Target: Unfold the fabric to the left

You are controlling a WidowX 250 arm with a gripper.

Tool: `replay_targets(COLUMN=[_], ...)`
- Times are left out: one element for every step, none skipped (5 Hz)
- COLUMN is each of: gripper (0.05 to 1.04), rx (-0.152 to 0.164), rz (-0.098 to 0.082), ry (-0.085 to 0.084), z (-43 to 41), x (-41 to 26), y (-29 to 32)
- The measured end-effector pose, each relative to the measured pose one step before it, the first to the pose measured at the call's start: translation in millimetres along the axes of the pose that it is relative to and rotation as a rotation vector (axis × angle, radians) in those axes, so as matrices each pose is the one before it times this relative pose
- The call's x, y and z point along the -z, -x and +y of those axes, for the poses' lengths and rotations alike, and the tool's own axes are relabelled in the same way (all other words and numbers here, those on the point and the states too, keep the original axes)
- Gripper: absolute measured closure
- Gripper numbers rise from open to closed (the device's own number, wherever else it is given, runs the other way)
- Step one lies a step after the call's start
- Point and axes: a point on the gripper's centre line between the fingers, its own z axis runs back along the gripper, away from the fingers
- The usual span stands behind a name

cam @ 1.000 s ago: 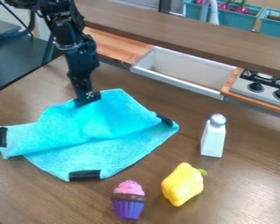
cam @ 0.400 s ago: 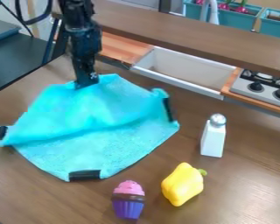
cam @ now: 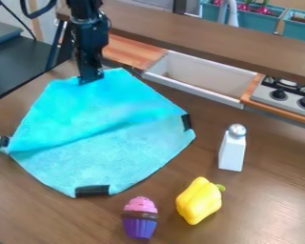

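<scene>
- Cupcake [cam: 140,218], pink-topped, upright on the wooden table [cam: 269,190].
- Yellow pepper [cam: 199,201] just beside it.
- White shaker [cam: 232,150] standing upright, apart from the cloth.
- Blue fabric [cam: 101,128] spread on the table, a fold running across it, black patches at its edges.
- Gripper [cam: 91,77] pinched narrow on the fabric's far edge, pointing down.
- White basin [cam: 203,78] beyond, near the stove [cam: 289,93].
</scene>
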Motion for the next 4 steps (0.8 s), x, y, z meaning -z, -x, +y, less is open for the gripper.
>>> replay_targets(gripper=[1.035,1.035,1.035,1.035], rx=[-0.0069,0.0076,0.0428,0.0811], rz=[-0.0015,0.0156,-0.0013,-0.0301], ry=[-0.0203,-0.0162,-0.0533,-0.0668], z=[8.54,7.62,6.64,1.48], x=[-6.32,6.45,-4.30,-2.01], y=[-5.00,-3.90,-6.46,-14.73])
